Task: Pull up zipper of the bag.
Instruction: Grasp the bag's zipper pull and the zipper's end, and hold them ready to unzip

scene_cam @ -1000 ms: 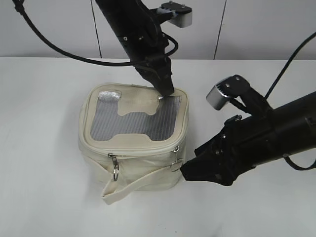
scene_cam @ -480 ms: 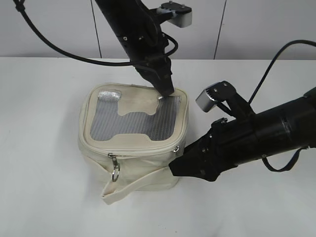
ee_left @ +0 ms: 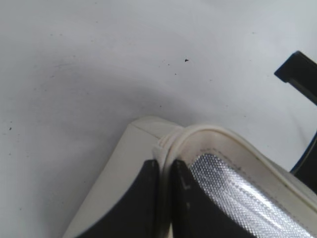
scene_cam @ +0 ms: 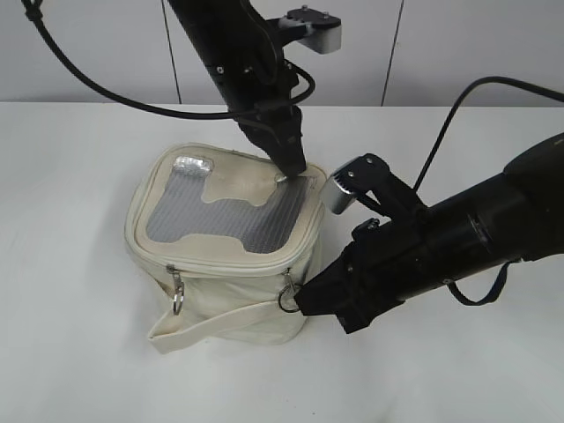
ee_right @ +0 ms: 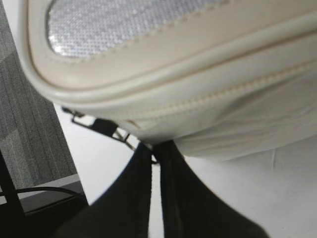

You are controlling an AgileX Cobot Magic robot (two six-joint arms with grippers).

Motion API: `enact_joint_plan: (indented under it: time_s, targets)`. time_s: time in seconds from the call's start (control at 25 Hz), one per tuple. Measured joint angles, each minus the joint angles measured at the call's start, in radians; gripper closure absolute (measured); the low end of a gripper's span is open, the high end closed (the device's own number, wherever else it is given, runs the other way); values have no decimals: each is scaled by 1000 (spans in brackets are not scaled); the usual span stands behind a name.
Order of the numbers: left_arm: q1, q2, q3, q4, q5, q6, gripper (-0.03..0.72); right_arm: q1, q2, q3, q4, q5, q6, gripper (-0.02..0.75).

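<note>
A: Bag [scene_cam: 225, 264] sits on the white table [scene_cam: 70, 176], mid-frame. Soft cream fabric, boxy, grey mesh lid panel [scene_cam: 229, 220]. Looks light and floppy; I'd expect it to slide or buckle under pull.

B: Left gripper [ee_left: 166, 198] has its jaws nearly together, pinching the lid's back edge. Anchor, I'd guess.

A: Right gripper [scene_cam: 304, 304] is at the front corner, fingers closed on the near slider's ring pull [scene_cam: 288, 300]. Zipper [scene_cam: 229, 267] track is stitched cream tape; second slider [scene_cam: 176, 284] hangs free.

B: Metal ring's small, probably slippery. Grip there, not the strap [scene_cam: 211, 324].
</note>
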Motion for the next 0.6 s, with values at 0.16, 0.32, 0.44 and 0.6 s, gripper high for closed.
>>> enact_joint_plan:
  time_s: [0.16,0.32,0.44,0.6]
  targets:
    - [0,0,0,-2,5,-1,644,8,-7,-10,-86,9,108,729]
    - [1,0,0,3,-8,-47,645,19,-73,-10,-212,59,233,729]
    - [1,0,0,6,-10,-93,645,19,-143,-10,-283,65,302,729]
    - [1,0,0,13,-18,-164,645,19,-216,-10,-380,59,373,729]
